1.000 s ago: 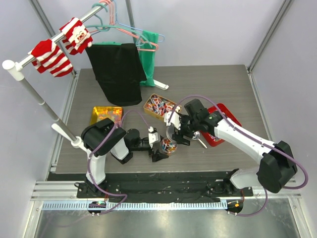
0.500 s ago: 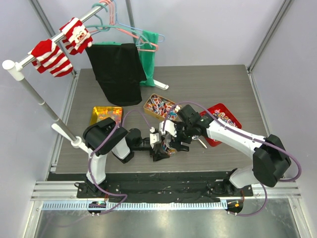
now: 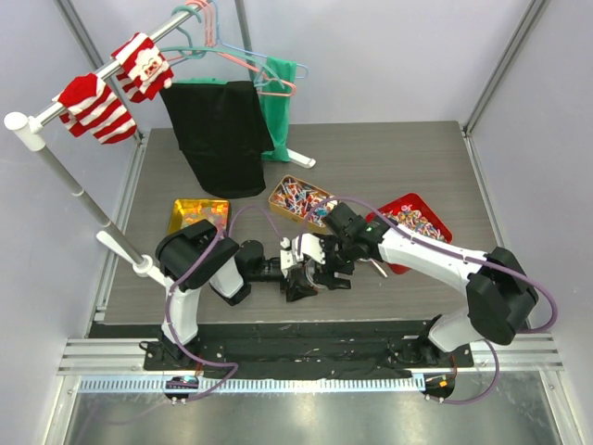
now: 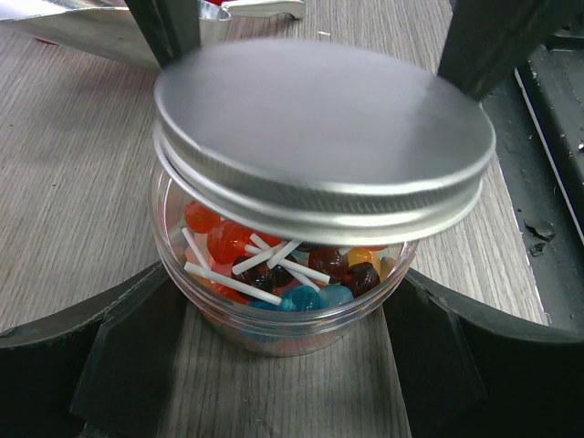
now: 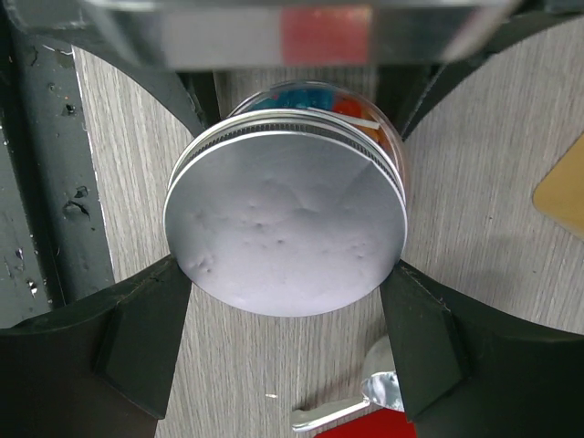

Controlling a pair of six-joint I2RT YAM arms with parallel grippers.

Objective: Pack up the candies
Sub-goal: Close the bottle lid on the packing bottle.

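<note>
A clear jar [image 4: 274, 315] holds the candies [image 4: 242, 255], lollipops with white sticks in red, orange, brown and blue. My left gripper [image 4: 283, 351] is shut on the jar's base, which rests on the table. My right gripper [image 5: 285, 301] is shut on the silver screw lid [image 5: 285, 224] and holds it tilted over the jar's mouth, with a gap on one side; the lid also shows in the left wrist view [image 4: 319, 137]. In the top view both grippers meet at the jar [image 3: 311, 269] near the front middle.
A gold tin [image 3: 276, 188], a yellow tray [image 3: 176, 215] and a red tray [image 3: 439, 222] of more candies lie behind. A silver scoop [image 5: 365, 401] lies by the red tray. A rack with black cloth [image 3: 222, 134], green cloth and striped socks stands back left.
My right gripper has moved down and slightly toward the front with the lid, closer to the jar's mouth. The left gripper and the jar have stayed in place.
</note>
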